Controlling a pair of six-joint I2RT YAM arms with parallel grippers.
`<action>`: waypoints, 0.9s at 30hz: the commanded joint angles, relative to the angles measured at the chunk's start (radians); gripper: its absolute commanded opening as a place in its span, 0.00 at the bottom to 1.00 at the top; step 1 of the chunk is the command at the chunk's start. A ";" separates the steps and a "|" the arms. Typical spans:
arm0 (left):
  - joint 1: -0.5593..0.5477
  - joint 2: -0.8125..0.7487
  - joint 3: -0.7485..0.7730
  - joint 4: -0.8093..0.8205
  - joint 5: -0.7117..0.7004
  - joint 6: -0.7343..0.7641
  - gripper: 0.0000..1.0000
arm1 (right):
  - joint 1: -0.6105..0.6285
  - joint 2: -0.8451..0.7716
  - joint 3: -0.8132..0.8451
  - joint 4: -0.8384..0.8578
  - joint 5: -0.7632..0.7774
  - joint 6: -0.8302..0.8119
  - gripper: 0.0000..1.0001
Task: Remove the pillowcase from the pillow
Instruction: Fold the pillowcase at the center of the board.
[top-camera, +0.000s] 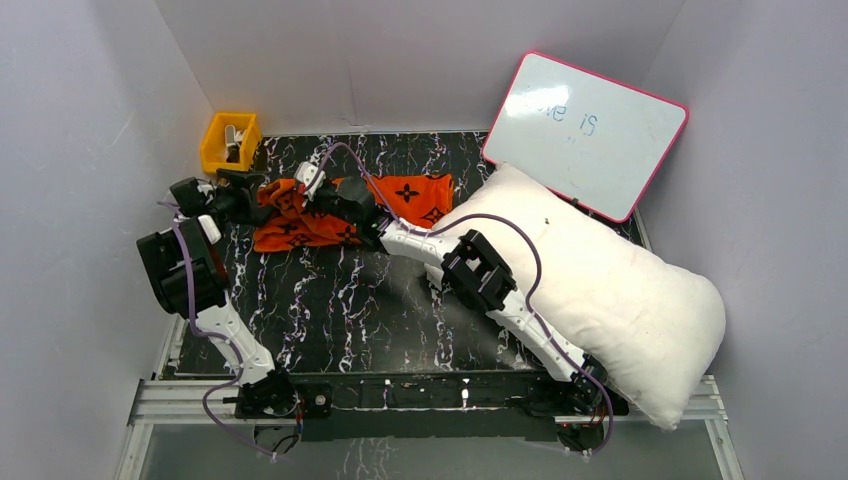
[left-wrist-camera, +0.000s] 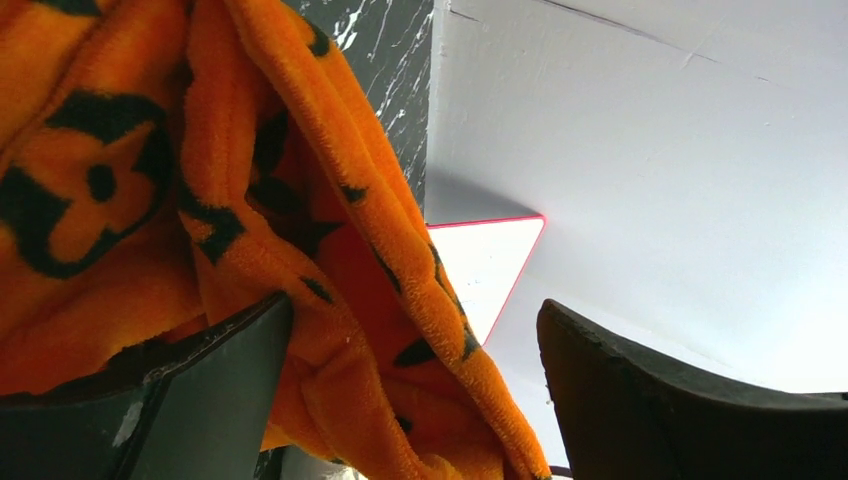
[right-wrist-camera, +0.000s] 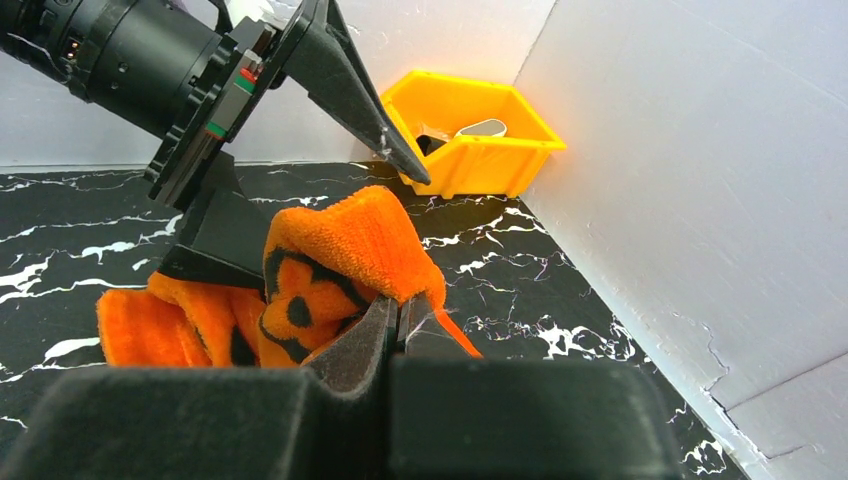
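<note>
The orange pillowcase (top-camera: 400, 200) with black motifs lies crumpled on the black marbled table, apart from the plain white pillow (top-camera: 600, 290) at the right. My right gripper (right-wrist-camera: 400, 312) is shut on a raised fold of the pillowcase (right-wrist-camera: 340, 245) at its left end. My left gripper (top-camera: 250, 196) stands open at that same end. In the left wrist view a hanging fold of the pillowcase (left-wrist-camera: 330, 300) drapes between the wide-apart fingers (left-wrist-camera: 640, 390), lying against the left one. The left gripper's upper finger (right-wrist-camera: 350, 90) shows above the fold in the right wrist view.
A yellow bin (top-camera: 228, 143) holding small items stands in the back left corner, close behind both grippers. A pink-framed whiteboard (top-camera: 585, 130) leans on the back wall above the pillow. White walls close in the table's left, back and right.
</note>
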 joint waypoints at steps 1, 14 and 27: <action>0.020 -0.087 0.032 -0.176 0.033 0.119 0.91 | -0.001 -0.093 0.014 0.051 -0.002 -0.019 0.00; 0.029 -0.116 0.071 -0.363 -0.112 0.311 0.94 | 0.001 -0.096 0.008 0.058 -0.008 -0.010 0.00; -0.043 -0.005 0.148 -0.267 -0.073 0.194 0.96 | -0.005 -0.084 0.015 0.058 -0.008 -0.018 0.00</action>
